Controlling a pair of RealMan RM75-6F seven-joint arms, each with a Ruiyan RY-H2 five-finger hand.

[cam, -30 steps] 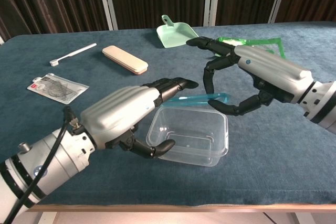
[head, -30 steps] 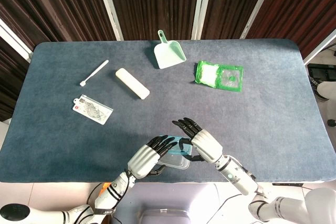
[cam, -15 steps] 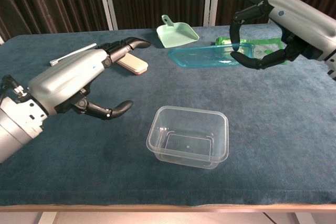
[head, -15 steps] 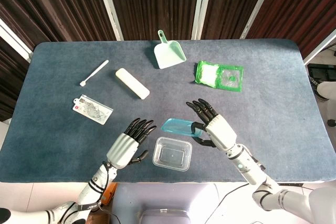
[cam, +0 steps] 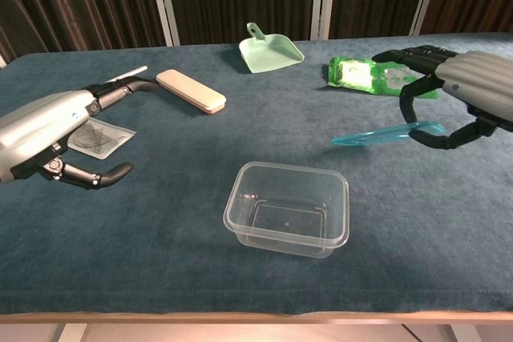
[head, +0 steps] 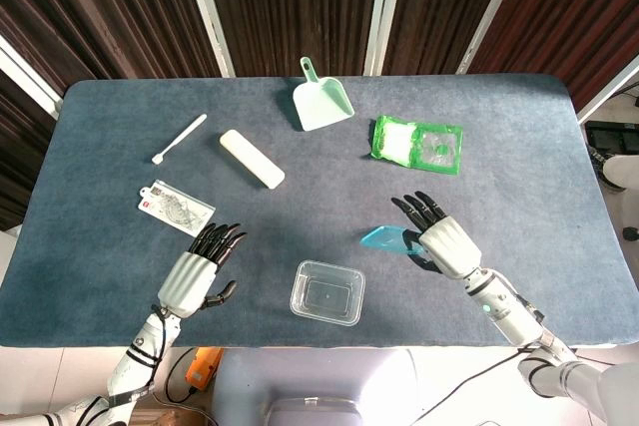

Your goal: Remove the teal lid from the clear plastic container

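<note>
Head cam looks straight down from high; chest cam low, facing forward; both share table (head: pixel 519 147) w/ container (cam: pixel 288 207).

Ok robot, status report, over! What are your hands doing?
Left hand open, holding nothing. Right hand holds the lid, off and to the right of the container. Nothing in the way.
</note>
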